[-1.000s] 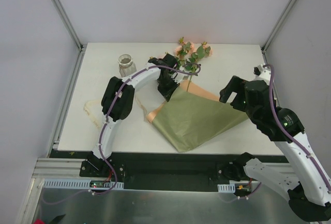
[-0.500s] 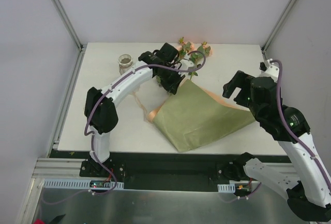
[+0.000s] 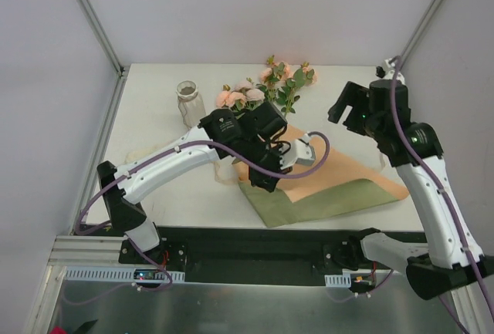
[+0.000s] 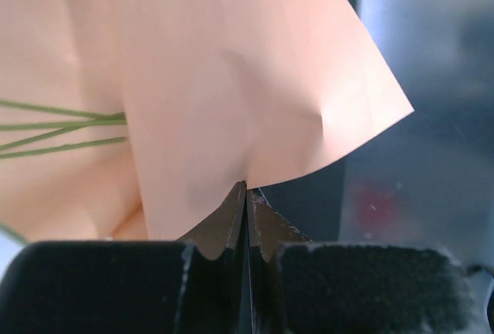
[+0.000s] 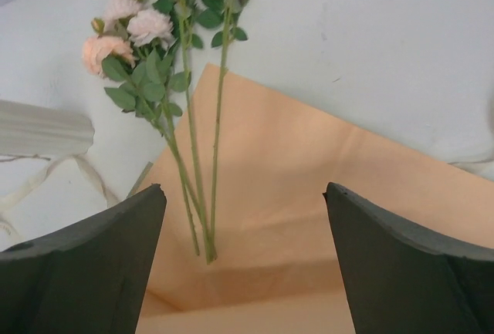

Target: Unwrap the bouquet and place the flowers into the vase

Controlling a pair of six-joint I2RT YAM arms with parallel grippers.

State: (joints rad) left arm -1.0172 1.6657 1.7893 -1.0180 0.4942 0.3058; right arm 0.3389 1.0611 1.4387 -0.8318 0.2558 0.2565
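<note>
Paper dominated the top view: the wrapping paper (image 3: 340, 176) lay opened out on the bench (image 3: 154, 126), orange-tan face up, with an olive flap along its near edge. My left end effector (image 3: 266, 181) was high at the sheet's left edge, which I judged was the place to peel it clear of the stems. The flowers (image 3: 270, 87) lay at the far side with their blooms off the paper, near the vase (image 3: 187, 101). The vase stood upright just to their left, with no stem in it. The right end effector (image 3: 345, 110) hung above the bench near the far right corner, touching nothing.

On the left wrist camera, the left end effector (image 4: 247, 195) was pinched flat on a fold of the wrapping paper (image 4: 231, 79). Thin green stems (image 4: 62, 126) showed at the left, against the orange sheet.

The right wrist camera showed the right end effector (image 5: 245, 190) spread wide and holding nothing. It looked at a slant across to the flowers (image 5: 127, 29), whose stems ran across the wrapping paper (image 5: 324, 195). I judged it was moving there to drop onto the stems once the sheet gave way, since the vase's neck would need a grip low on them.
</note>
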